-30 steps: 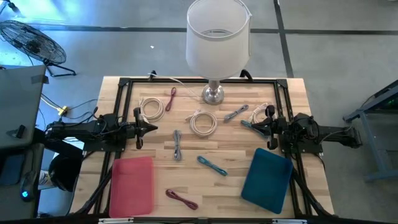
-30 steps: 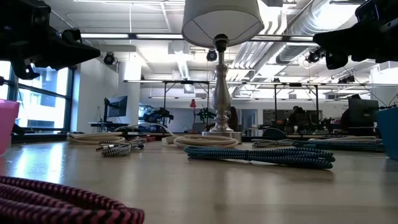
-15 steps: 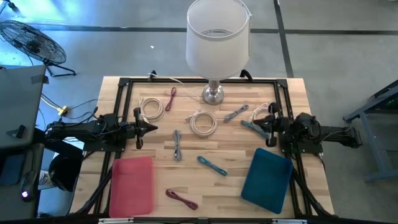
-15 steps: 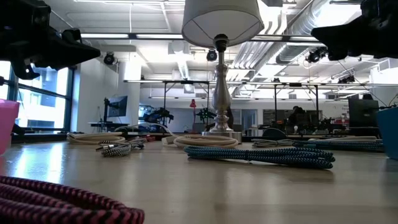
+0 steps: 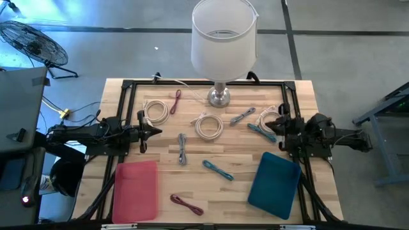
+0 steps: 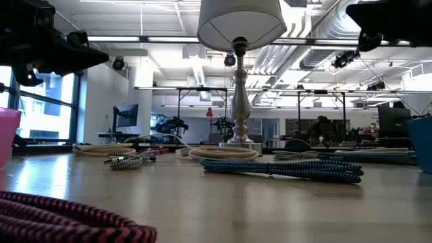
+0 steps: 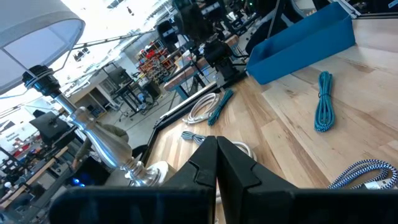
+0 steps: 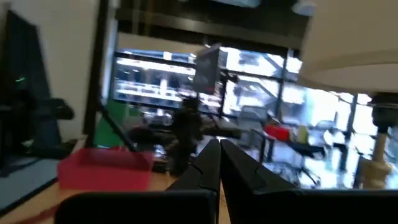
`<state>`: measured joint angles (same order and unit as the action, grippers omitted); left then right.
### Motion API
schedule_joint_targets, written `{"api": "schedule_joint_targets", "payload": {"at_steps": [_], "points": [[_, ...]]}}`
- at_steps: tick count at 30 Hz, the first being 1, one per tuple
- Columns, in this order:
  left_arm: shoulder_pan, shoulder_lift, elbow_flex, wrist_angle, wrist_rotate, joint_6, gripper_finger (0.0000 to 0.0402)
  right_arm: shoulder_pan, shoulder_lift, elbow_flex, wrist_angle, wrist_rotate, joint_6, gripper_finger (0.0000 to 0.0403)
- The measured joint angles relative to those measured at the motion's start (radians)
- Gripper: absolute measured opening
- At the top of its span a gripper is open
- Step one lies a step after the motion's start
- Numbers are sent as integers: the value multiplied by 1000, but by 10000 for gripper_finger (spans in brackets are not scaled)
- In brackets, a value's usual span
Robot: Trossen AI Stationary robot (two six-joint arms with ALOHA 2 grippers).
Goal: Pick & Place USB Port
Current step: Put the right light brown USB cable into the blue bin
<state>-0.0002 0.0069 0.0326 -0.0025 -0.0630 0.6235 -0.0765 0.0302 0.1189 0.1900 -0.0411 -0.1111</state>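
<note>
Several coiled USB cables lie flat on the wooden table [image 5: 300, 96]: white ones [image 5: 208, 125] [image 5: 155, 112], grey ones [image 5: 183, 148] [image 5: 243, 117], teal ones [image 5: 218, 169] [image 5: 261, 131] and red ones [image 5: 186, 204] [image 5: 176, 101]. My left gripper [image 5: 156, 132] hovers shut at the table's left side, pointing level toward the middle; its fingers meet in the left wrist view [image 7: 216, 146]. My right gripper [image 5: 263, 121] is shut at the right side, raised above the teal cable there and tipped a little upward [image 8: 219, 149]. Neither gripper holds anything.
A lamp [image 5: 223, 38] stands on its metal base [image 5: 219, 97] at the far middle. A red bin [image 5: 135, 190] sits at the near left and a blue bin [image 5: 275, 184] at the near right. A black frame [image 5: 128, 86] borders the table.
My right gripper has risen and tipped its fingers slightly upward, staying shut; in the low view it has climbed toward the picture's top. The cables have not moved.
</note>
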Motion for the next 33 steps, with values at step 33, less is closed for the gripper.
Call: {"api": "schedule_joint_targets", "payload": {"at_steps": [33], "points": [[0,0,0,0,0,0,0,-71,1005,970,-1540,455,111,131]]}}
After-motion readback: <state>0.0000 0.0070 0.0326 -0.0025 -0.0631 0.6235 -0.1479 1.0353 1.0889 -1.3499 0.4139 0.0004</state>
